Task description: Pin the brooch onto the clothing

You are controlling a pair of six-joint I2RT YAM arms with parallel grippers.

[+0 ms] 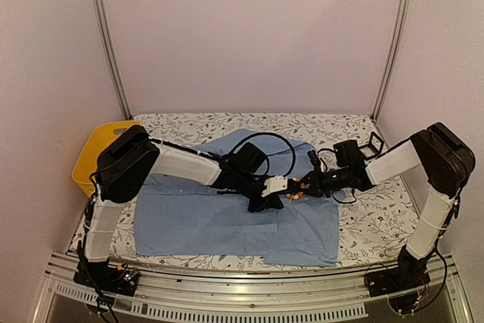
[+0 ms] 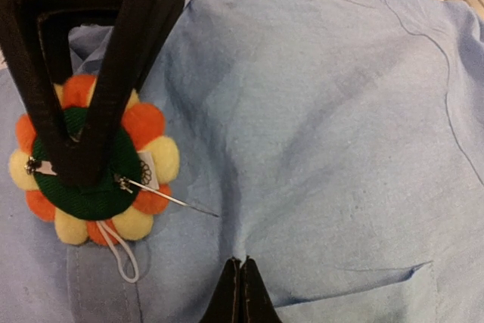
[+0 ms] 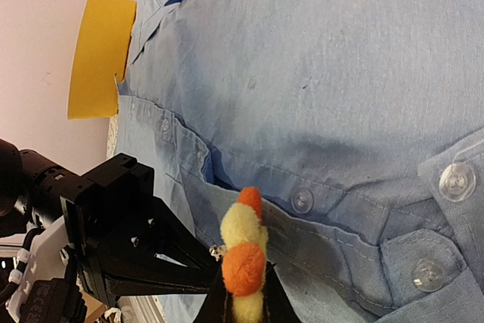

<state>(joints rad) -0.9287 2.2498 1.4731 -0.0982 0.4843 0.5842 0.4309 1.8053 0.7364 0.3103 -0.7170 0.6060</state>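
Observation:
The light blue clothing [image 1: 197, 217] lies flat on the table. My right gripper [image 1: 302, 185] is shut on the brooch [image 1: 297, 187], a flower of orange and yellow petals, and holds it on edge just above the shirt's button placket [image 3: 302, 200]. In the left wrist view the brooch [image 2: 144, 122] shows its green back, and its open pin [image 2: 174, 200] points right, a little short of a pinched fold. My left gripper [image 2: 240, 266] is shut on that fold of the clothing [image 2: 325, 126], right beside the brooch. The right gripper's fingers [image 2: 113, 104] cover part of the brooch's back.
A yellow plastic basket [image 1: 89, 153] stands at the table's left edge, beyond the shirt's sleeve. A small black square frame [image 1: 376, 142] is part of my right arm's wrist, above the floral cloth [image 1: 378, 221]. White walls and metal posts close in the back.

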